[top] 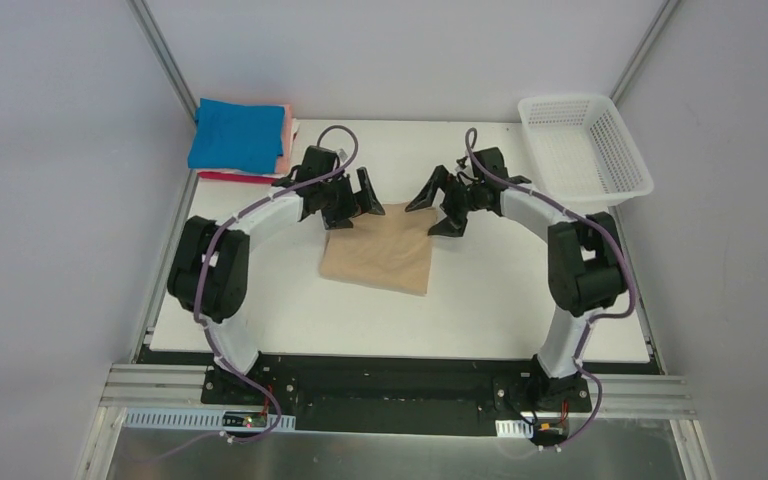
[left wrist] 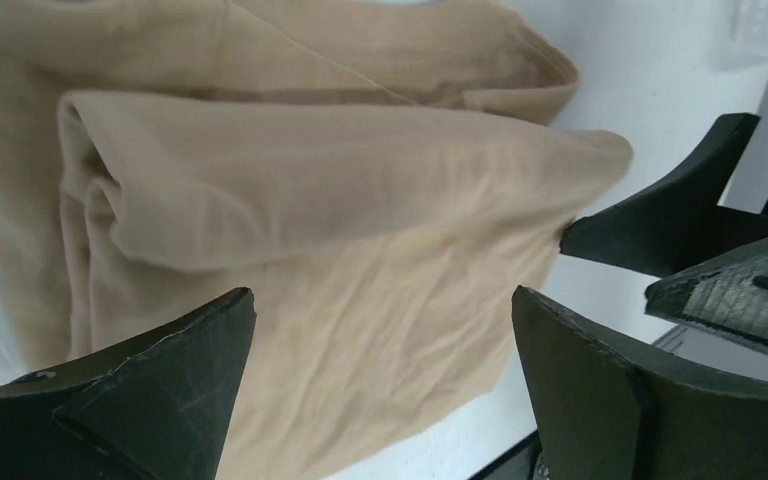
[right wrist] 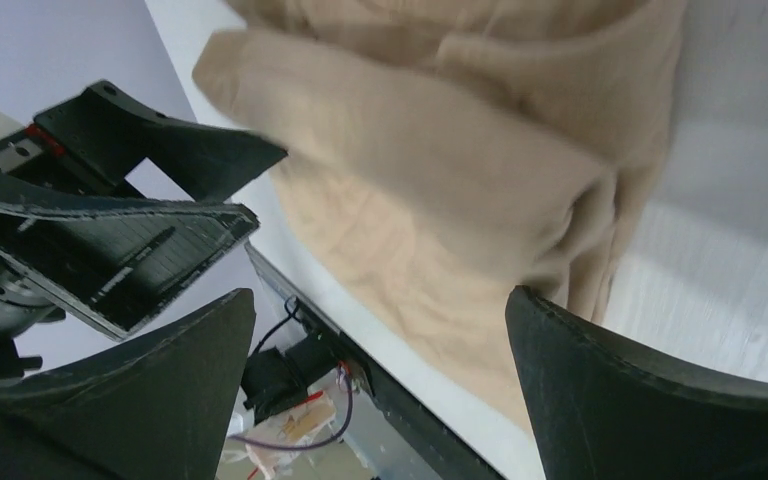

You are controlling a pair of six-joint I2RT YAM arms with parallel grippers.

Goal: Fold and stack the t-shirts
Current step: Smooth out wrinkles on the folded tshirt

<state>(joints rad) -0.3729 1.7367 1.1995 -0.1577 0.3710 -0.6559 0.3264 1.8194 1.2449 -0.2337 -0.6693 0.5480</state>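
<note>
White table (top: pixel 500 300): tan t-shirt (top: pixel 380 262) lies folded at centre. left hand (top: pixel 355 208) and right hand (top: pixel 438 210) hover open and empty at its twelve-o'clock edge. Remaining: move it onto folded stack (top: pixel 240 138) at ten o'clock.

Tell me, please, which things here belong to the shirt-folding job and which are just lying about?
Job in hand:
- folded tan t-shirt
- stack of folded shirts, blue on top
- left gripper and right gripper, both open at the tan shirt's far edge

Lying about:
- white mesh basket, at the far right corner of the table
</note>
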